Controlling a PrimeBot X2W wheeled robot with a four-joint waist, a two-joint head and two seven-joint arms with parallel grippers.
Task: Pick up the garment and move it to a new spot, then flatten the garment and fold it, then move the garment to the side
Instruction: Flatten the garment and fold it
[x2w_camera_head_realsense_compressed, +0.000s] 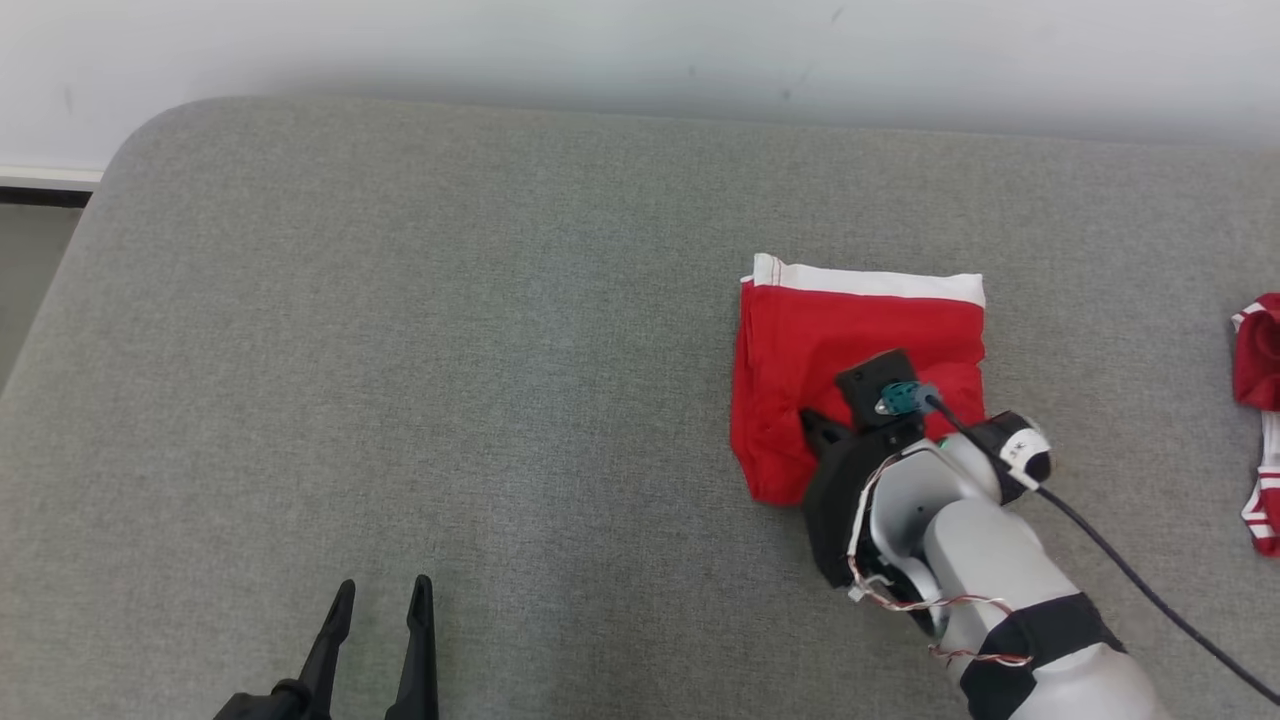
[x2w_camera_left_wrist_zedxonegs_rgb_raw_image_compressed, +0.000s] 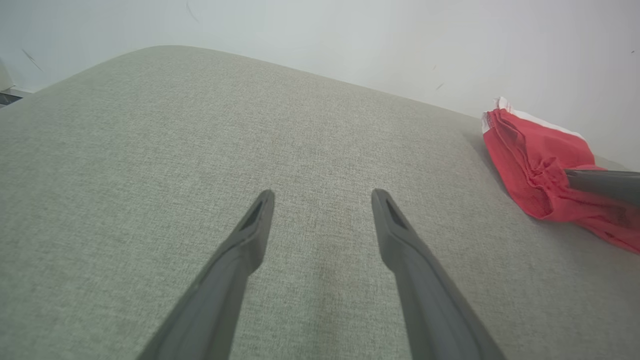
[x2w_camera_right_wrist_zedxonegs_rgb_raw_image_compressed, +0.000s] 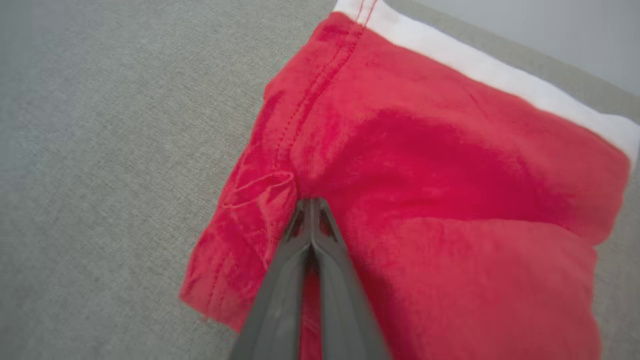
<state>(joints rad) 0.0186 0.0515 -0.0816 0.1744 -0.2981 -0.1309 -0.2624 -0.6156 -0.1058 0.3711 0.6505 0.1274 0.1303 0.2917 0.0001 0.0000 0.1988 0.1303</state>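
Garment (x2w_camera_head_realsense_compressed: 860, 330): red with a white edge, lying as a compact, roughly square packet, layers stacked and fairly flat, with some wrinkles at its lower left. It sits right of centre on the grey cushion (x2w_camera_head_realsense_compressed: 400, 350), well short of the wall (x2w_camera_head_realsense_compressed: 600, 50).

Right gripper (x2w_camera_head_realsense_compressed: 815, 428): jaws closed tight, fingers pressed together. In the right wrist view the right gripper (x2w_camera_right_wrist_zedxonegs_rgb_raw_image_compressed: 311, 202) ends at a pucker in the garment (x2w_camera_right_wrist_zedxonegs_rgb_raw_image_compressed: 425, 175) near its left seam. It looks like a pinch on a fold of the cloth, not just a touch. The left wrist view agrees: the dark finger of the right gripper (x2w_camera_left_wrist_zedxonegs_rgb_raw_image_compressed: 600, 182) runs into bunched cloth on the garment (x2w_camera_left_wrist_zedxonegs_rgb_raw_image_compressed: 530, 165).

Left gripper (x2w_camera_head_realsense_compressed: 383, 590): spread wide, holding nothing, at the lower left over bare cushion, well apart from the garment. The left wrist view shows the same, left gripper (x2w_camera_left_wrist_zedxonegs_rgb_raw_image_compressed: 322, 197) with its fingers splayed over fabric.

Progress, judged: relocating, flattening and folding look done, since the packet is already folded. Left to do: move it to the side. The right pinch looks like the start of that step. The garment is not lifted yet.

Counts: one folded garment; one second cloth (x2w_camera_head_realsense_compressed: 1260, 400), red and white, crumpled at the right edge and untouched; two grippers; one cushion.
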